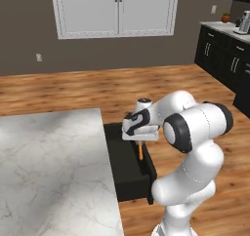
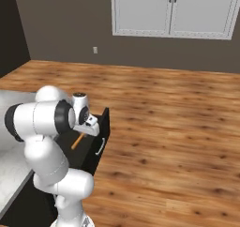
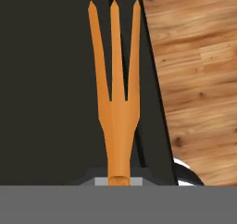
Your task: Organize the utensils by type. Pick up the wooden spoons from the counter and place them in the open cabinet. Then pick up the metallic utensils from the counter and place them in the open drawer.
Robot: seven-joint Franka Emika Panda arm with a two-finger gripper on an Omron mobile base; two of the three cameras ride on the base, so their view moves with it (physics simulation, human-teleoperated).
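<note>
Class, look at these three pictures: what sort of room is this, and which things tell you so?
Most likely a kitchen: a marble counter, black cabinets along the far wall, and an orange fork held over an open drawer.

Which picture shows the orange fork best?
The hand view: the orange fork appears large there, three tines pointing away over the black open drawer. In the left base view only a short orange piece hangs under the pincer. The right base view shows a slanted orange sliver.
</note>
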